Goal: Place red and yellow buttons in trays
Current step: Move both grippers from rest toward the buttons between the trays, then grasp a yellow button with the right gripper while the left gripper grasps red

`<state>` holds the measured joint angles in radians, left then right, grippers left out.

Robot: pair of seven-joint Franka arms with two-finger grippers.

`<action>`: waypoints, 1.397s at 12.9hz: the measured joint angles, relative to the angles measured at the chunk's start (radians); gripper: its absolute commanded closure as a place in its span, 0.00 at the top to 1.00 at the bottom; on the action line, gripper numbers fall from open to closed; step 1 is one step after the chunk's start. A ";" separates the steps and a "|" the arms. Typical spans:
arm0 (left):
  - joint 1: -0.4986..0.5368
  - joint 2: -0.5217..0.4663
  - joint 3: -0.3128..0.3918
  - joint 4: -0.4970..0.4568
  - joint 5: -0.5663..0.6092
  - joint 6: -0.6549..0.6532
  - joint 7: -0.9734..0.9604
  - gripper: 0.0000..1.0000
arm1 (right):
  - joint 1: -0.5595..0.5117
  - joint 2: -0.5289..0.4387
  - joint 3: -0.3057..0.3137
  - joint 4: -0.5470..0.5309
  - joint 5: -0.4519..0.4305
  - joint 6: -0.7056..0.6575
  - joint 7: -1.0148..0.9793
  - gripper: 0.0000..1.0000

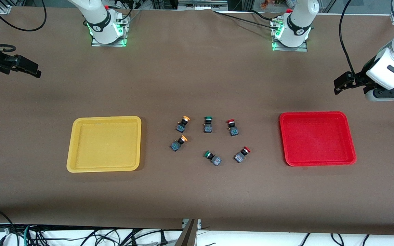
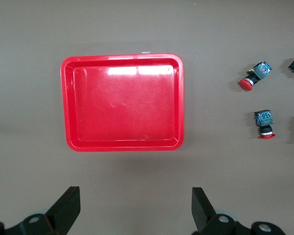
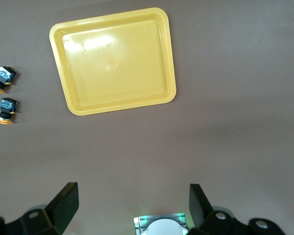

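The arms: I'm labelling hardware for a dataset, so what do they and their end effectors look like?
Both arms are glossy white with black joint rings, on metal base plates glowing green. The left end effector and right end effector are black with two flat fingers. A black cable hangs by the left arm.

On the brown table lie two shallow plastic trays, one yellow tray [image 1: 104, 144] and one red tray [image 1: 317, 138], with six small dark-bodied push-button switches between them: two orange-yellow-capped [image 1: 182, 124] [image 1: 178, 143], two green-capped [image 1: 208, 124] [image 1: 212, 157], two red-capped [image 1: 232, 127] [image 1: 241, 154].

high front overview; wrist views straight down over red tray [image 2: 122, 102], yellow tray [image 3: 112, 61]
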<state>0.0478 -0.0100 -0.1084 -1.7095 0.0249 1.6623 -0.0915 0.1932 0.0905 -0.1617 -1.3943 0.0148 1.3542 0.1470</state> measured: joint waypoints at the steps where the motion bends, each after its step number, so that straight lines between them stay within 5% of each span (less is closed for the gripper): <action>1: 0.000 0.001 0.000 0.000 0.000 0.000 0.000 1.00 | 0.000 0.000 0.000 0.000 0.000 0.000 0.000 1.00; 9: -0.002 0.003 -0.001 0.001 0.000 -0.003 0.000 1.00 | 0.000 0.021 0.000 -0.002 0.000 0.030 0.000 1.00; 13: -0.012 0.022 -0.007 0.001 -0.001 -0.091 0.002 1.00 | 0.001 0.114 0.000 -0.011 0.000 0.088 0.000 1.00; 16: -0.068 0.121 -0.065 -0.001 -0.001 -0.135 -0.006 1.00 | 0.032 0.194 0.005 -0.014 0.001 0.182 0.025 1.00; 18: -0.106 0.222 -0.091 -0.001 -0.001 -0.008 -0.023 1.00 | 0.095 0.247 0.008 -0.016 0.016 0.249 0.160 1.00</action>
<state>-0.0583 0.2118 -0.1993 -1.7109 0.0237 1.6547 -0.1149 0.2885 0.3378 -0.1542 -1.4103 0.0311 1.6033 0.3069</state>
